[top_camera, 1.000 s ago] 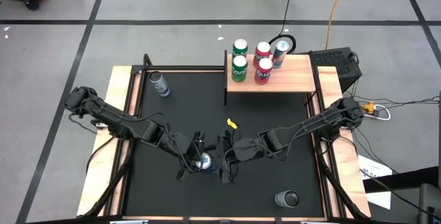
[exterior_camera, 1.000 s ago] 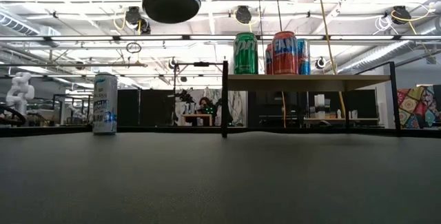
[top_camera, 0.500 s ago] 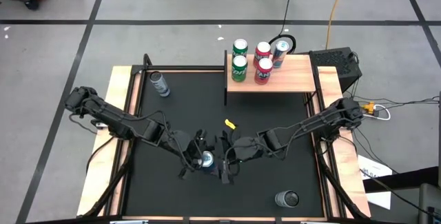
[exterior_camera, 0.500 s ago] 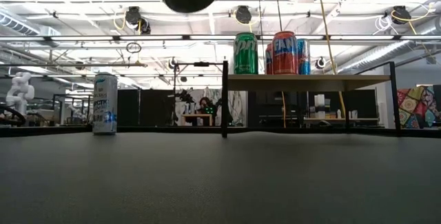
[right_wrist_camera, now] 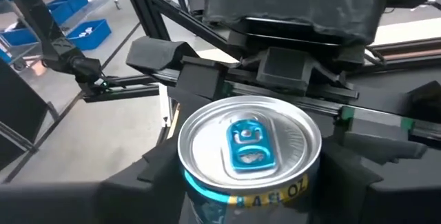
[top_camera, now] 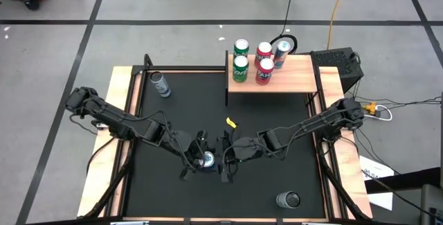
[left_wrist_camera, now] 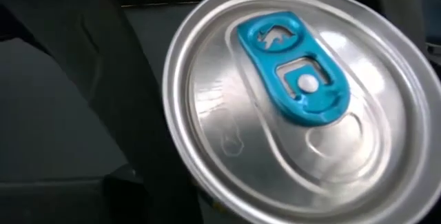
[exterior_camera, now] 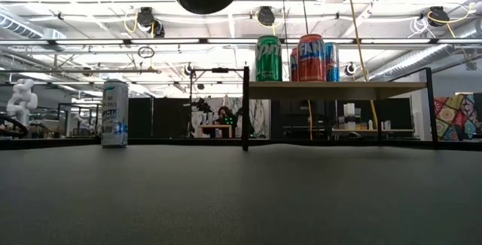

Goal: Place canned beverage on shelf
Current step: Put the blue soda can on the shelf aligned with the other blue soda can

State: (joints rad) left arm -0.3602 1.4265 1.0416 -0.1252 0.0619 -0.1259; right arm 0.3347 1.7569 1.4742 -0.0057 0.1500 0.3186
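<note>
While lifted off the mat, blue-tabbed can [top_camera: 207, 159] upright, lid skyward, clamped between both arms' fingers.

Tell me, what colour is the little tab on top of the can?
The tab is bright blue on the silver can top, clearest in the left wrist view.

Legible text is limited. The held can [right_wrist_camera: 249, 156] carries yellow lettering high on its side in the right wrist view; the characters appear as "A E O Z" but cannot be read with certainty. The slim can [exterior_camera: 114, 114] standing on the surface [exterior_camera: 241, 200] shows the letters "CTIC" on its side in the low view. The green can [exterior_camera: 268, 58] and the red can [exterior_camera: 309, 57] on the shelf [exterior_camera: 335, 89] bear large white lettering that cannot be made out.
</note>
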